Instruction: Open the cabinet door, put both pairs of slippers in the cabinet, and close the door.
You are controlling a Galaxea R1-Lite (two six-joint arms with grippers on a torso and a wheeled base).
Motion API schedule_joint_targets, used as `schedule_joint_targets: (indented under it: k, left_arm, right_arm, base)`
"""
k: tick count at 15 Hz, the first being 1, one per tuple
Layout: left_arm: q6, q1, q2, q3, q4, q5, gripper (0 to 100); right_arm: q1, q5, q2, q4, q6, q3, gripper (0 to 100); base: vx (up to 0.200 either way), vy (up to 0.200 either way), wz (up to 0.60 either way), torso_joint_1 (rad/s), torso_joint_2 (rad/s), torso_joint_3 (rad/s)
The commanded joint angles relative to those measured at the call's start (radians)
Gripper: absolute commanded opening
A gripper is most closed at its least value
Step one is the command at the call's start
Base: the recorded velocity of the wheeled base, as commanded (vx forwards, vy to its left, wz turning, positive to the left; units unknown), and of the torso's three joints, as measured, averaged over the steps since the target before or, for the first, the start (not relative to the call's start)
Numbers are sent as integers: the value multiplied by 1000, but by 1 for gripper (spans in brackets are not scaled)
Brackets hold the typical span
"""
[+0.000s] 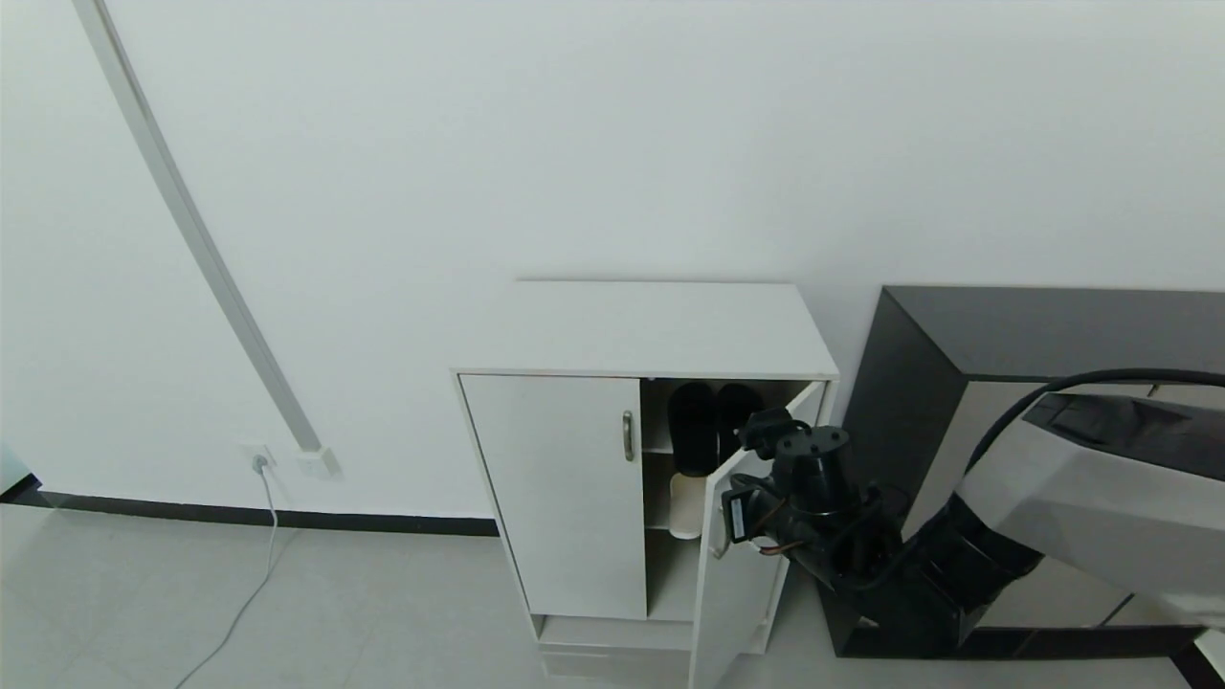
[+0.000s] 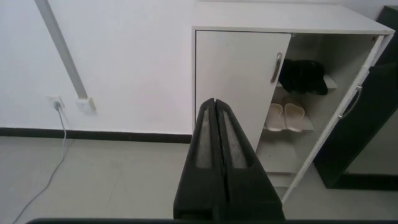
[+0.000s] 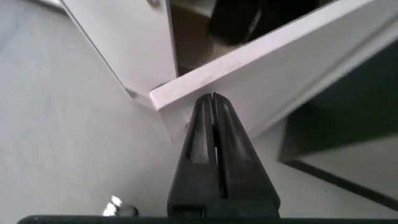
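The white cabinet point(image 1: 660, 325) stands against the wall with its left door point(image 1: 555, 488) closed and its right door point(image 1: 742, 545) swung partly out. Black slippers point(image 1: 708, 421) lie on the upper shelf, and pale slippers point(image 1: 684, 502) on the shelf below. My right gripper point(image 1: 763, 428) is shut, at the outer face of the right door near its top. In the right wrist view its tips point(image 3: 213, 98) sit against that door's edge point(image 3: 261, 59). My left gripper point(image 2: 214, 102) is shut and empty, well back from the cabinet point(image 2: 242, 62), facing the black slippers point(image 2: 303, 76) and pale slippers point(image 2: 286, 116).
A dark glossy unit point(image 1: 967, 335) stands close to the cabinet's right side. A wall socket with a grey cable point(image 1: 260, 466) and a slanted conduit point(image 1: 191, 230) are on the left. Open tiled floor point(image 1: 287, 612) lies left of the cabinet.
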Motion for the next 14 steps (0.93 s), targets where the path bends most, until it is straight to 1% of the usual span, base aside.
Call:
schedule_joint_targets:
  k: [1,3,4,8,9,11,13,14]
  left_arm:
    - [0,0,0,0,0,0,0]
    - [0,0,0,0,0,0,0]
    - [0,0,0,0,0,0,0]
    - [0,0,0,0,0,0,0]
    - [1,0,0,0,0,0,0]
    - [3,0,0,0,0,0,0]
    - [3,0,0,0,0,0,0]
    - [3,0,0,0,0,0,0]
  right_arm:
    - [-10,29,63,-61,31,-39,0]
    - [-14,76,62,-171,38,0,0]
    - [-17,114,51,-236,35,42,0]
    - [-56,315,36,-417,21,223,0]
    - [-59,335,37,-461,21,260,0]
    - [-56,335,37,-553,9,369,0]
    - [-54,335,37,-613,-5,421,0]
    - [-54,335,37,-617,-5,429,0]
  base:
    - [0,0,0,0,0,0]
    - [0,0,0,0,0,0]
    - [0,0,0,0,0,0]
    - [0,0,0,0,0,0]
    - [0,0,0,0,0,0]
    - [200,0,0,0,0,0]
    - [200,0,0,0,-2,2]
    - [200,0,0,-12,2,7]
